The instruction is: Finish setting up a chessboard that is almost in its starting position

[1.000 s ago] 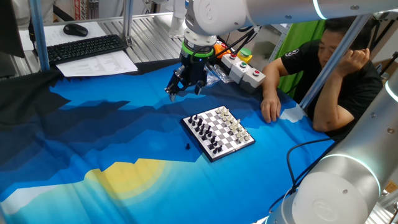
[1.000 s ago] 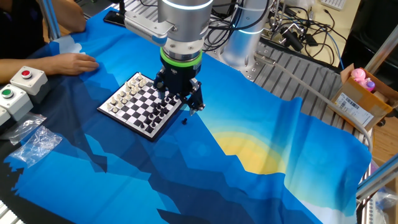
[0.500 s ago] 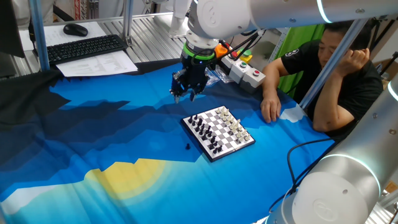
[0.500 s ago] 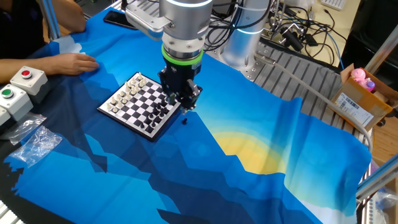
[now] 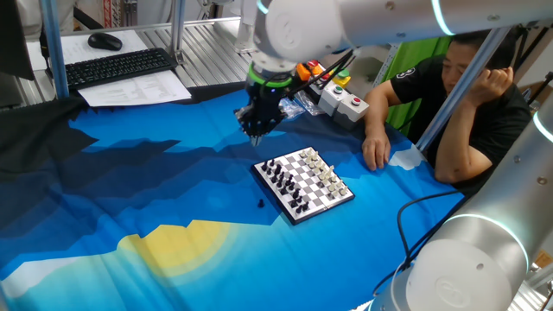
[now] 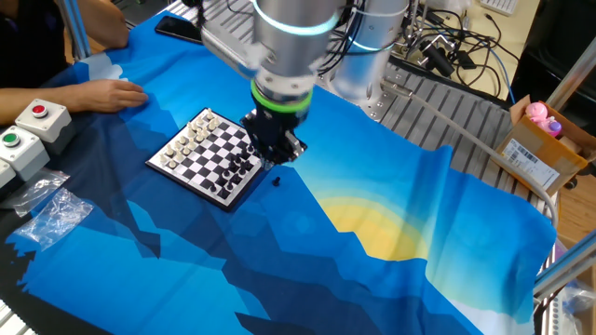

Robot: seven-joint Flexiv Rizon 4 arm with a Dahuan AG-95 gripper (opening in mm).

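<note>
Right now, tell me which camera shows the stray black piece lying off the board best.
One fixed view shows it best: the stray black piece lies alone on the blue cloth, clear of the chessboard and the gripper. In the other fixed view it sits just below the gripper, crowded and harder to separate.

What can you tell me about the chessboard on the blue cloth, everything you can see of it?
The chessboard is a small square board of black and white checks with a dark rim, lying flat on the blue cloth, turned cornerwise to both cameras. Tiny black pieces crowd one side, white pieces the opposite side, nearer the seated person's hand. One small black piece lies off the board on the cloth by the black side. The robot's hand hangs above, not touching it.
</note>
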